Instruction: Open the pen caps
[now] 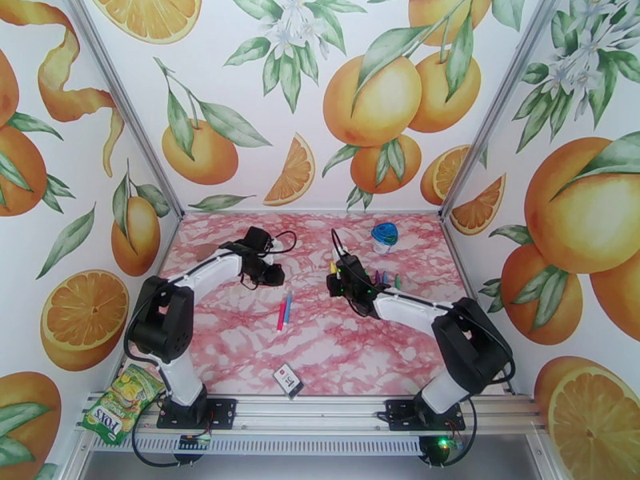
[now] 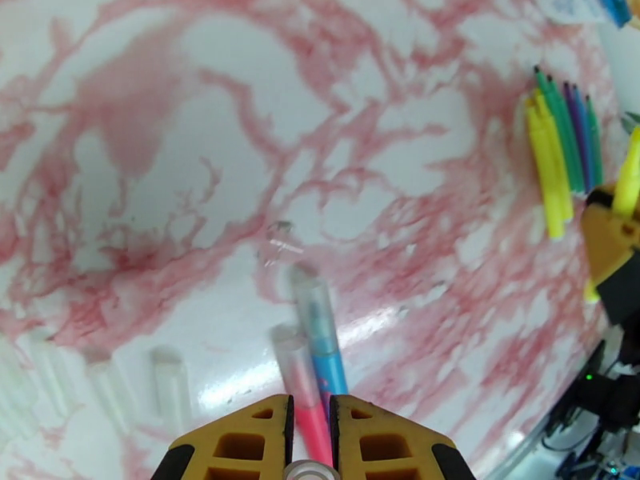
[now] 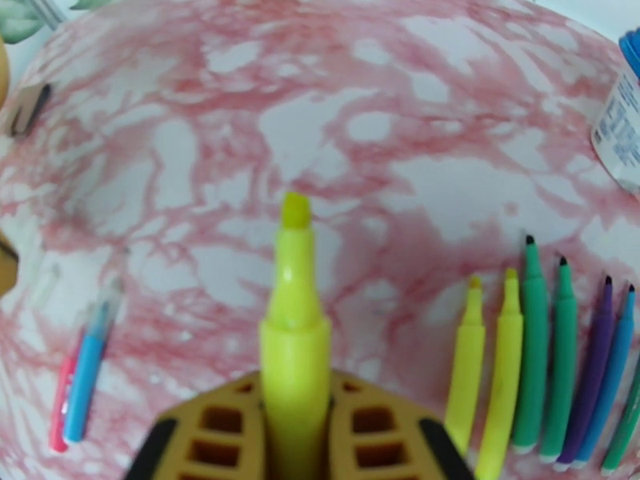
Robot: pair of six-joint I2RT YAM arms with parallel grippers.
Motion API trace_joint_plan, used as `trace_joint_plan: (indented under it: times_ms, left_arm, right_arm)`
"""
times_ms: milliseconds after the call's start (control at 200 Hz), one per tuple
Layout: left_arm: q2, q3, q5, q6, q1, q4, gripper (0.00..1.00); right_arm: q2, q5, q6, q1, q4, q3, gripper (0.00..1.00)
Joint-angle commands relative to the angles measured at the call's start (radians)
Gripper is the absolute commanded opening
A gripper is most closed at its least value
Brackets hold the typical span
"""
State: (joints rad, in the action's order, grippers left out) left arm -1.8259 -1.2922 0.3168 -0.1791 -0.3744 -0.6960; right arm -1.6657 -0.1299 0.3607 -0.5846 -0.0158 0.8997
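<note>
Centre frame, the right gripper point(image 3: 294, 398) clamps an uncapped yellow pen point(image 3: 294, 314). At bottom centre, the left gripper point(image 2: 310, 411) holds a clear pen cap, and a pink pen point(image 2: 302, 386) lies on the table beyond it.

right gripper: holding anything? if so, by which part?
Yes. The right gripper holds a yellow pen by its barrel, with the uncapped tip sticking out ahead of the fingers.
</note>
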Motion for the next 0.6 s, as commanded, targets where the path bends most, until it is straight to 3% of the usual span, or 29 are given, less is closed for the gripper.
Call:
trace_joint_plan:
  times_ms: [0,595]
  left_arm:
    - [-0.028,-0.036,-0.036,0.026,-0.007,-0.047,0.0]
    - [-0.128,-0.038,-0.128,0.035,-0.034,-0.077,0.04]
  right_arm:
    - [-0.043,-0.057,0.03,0.014,0.069,0.049,0.05]
    - [-0.173,-0.143,0.014,0.032,0.166,0.125,0.13]
